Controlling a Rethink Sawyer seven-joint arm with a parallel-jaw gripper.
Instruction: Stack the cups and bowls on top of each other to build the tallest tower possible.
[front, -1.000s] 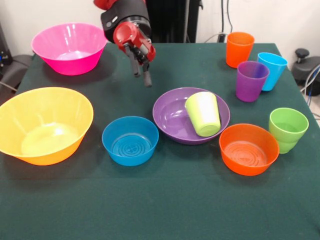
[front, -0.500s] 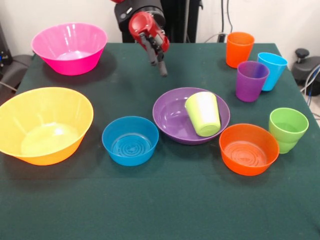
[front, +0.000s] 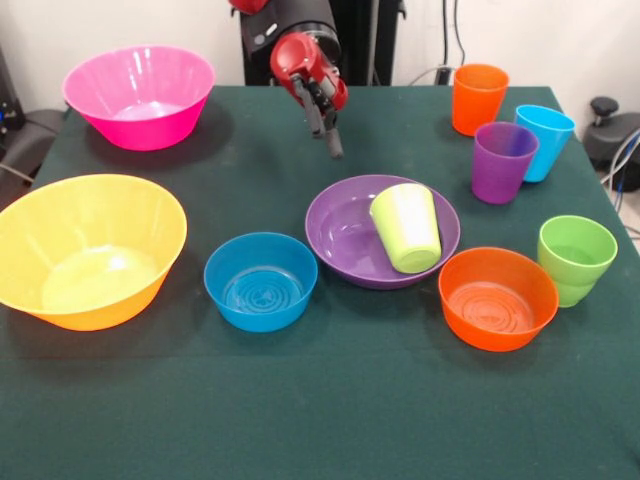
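A lime-yellow cup (front: 407, 228) lies tilted in the right half of the wide purple bowl (front: 340, 235) at the table's middle. The small blue bowl (front: 260, 282) stands left of it and the small orange bowl (front: 497, 298) to its right. The pink bowl (front: 140, 95) is at the far left and the big yellow-orange bowl (front: 85, 250) at the near left. Orange (front: 478, 97), light blue (front: 545, 140), purple (front: 503, 160) and green (front: 576, 258) cups stand upright along the right. My gripper (front: 328, 140) hangs empty above the table, just behind the purple bowl.
The dark green table (front: 320, 410) has bare cloth along its near side. Its right edge runs close to the light blue and green cups. A black object (front: 612, 135) with cables sits off the table at the right.
My gripper has moved to the right and farther back, from beside the pink bowl to behind the purple bowl. The cups and bowls have stayed where they were.
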